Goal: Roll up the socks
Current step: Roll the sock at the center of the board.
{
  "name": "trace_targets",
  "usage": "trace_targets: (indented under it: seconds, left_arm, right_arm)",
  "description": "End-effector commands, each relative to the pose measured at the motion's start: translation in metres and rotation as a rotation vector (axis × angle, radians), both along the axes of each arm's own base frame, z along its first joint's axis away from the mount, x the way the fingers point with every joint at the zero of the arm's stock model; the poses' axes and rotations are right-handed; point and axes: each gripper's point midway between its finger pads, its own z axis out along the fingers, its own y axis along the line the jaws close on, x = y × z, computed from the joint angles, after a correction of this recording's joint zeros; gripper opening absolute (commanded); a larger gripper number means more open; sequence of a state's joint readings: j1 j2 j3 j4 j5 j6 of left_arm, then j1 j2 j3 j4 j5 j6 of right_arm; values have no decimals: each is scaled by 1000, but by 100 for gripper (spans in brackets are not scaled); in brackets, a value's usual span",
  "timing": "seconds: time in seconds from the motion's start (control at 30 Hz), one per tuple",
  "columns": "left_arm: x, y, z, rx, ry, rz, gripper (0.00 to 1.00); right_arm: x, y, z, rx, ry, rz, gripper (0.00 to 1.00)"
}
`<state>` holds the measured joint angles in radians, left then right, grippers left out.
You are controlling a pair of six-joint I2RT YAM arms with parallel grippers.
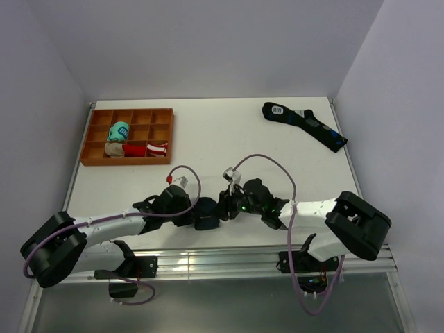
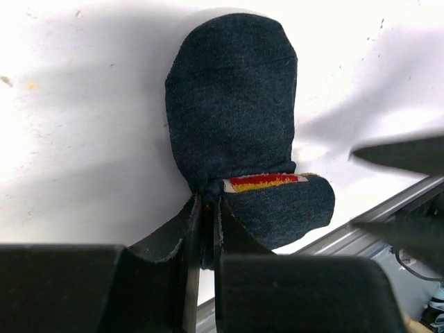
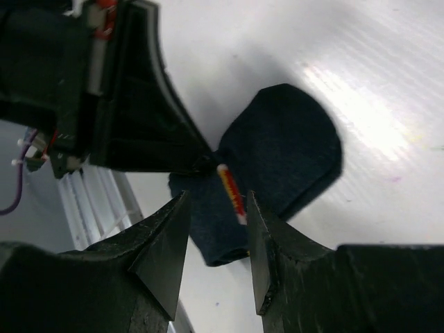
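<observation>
- The left gripper is closed to a narrow slit and pinches the edge of the socks just beside the striped patch.
- The right gripper has its two jaws parted. The folded end of the socks lies between them; whether the pads touch the fabric cannot be told.
- The two grippers meet tip to tip at the near edge of the table, about midway across it, with the socks between them.
- Socks of the task: one dark navy bundle, lying on the table surface. The rounded end points away from the left gripper; the end with the patch is folded over.
- Patch: one, with red, yellow and white stripes.
- Tray: one, orange-brown, divided into compartments, at the far left of the table.
- Rolled bundles in the tray: three, namely one teal bundle, one beige bundle and one red-and-white bundle. The beige and red-and-white bundles lie side by side.
- Long dark sock: one, with blue marks and a white patch, flat at the far right, well apart from both grippers.
</observation>
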<state>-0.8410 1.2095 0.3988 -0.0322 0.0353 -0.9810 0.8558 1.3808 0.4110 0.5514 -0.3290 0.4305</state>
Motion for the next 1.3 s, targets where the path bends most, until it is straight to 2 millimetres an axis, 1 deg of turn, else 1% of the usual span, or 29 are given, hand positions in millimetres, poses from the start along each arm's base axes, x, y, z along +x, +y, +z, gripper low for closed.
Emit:
trace_targets:
  seconds: [0.0,0.1,0.13,0.17,0.23,0.27,0.37,0.4,0.5,0.63,0.8,1.0,1.1,1.13,1.27]
  left_arm:
    - [-10,12,-8,50,37,-32,0]
    - [-9,12,-6,46,41,-34,0]
    - [-9,13,-6,48,43,-30,0]
    - [-9,13,-6,49,44,-34,1]
    - [-9,13,-7,49,48,-33,0]
    - [-9,12,-6,46,49,-35,0]
    - [-9,14,-8,47,52,-32,0]
    - [-9,13,-8,45,55,-34,0]
    - [-8,13,-8,44,57,-32,0]
    - [-6,12,-9,45,60,-32,0]
    - [-5,11,-10,47,66,-38,0]
    - [-5,11,-12,46,73,-40,0]
    - [-4,12,-12,46,74,-37,0]
    - [-3,12,-13,47,75,-39,0]
    - [-2,12,-13,41,81,-36,0]
  right_arm:
    - [0,11,26,102,-122,4,46]
    - [-6,13,22,91,-139,0,46]
    - [-11,15,21,90,-146,13,46]
    - [-13,14,17,81,-146,10,46]
    - [-17,15,16,91,-148,17,46]
    - [-21,13,12,82,-143,21,46]
    - [-26,12,4,57,-135,29,50]
    - [-26,11,-1,37,-134,17,50]
    - [-31,13,-6,27,-134,28,50]
    - [-31,13,-14,-1,-138,14,51]
    - [-30,8,-21,-19,-144,-14,51]
    - [-36,10,-28,-30,-140,-4,53]
    - [-41,9,-32,-23,-130,-2,54]
    - [-42,9,-33,-22,-127,-2,56]
    - [-45,8,-38,-29,-120,-4,56]
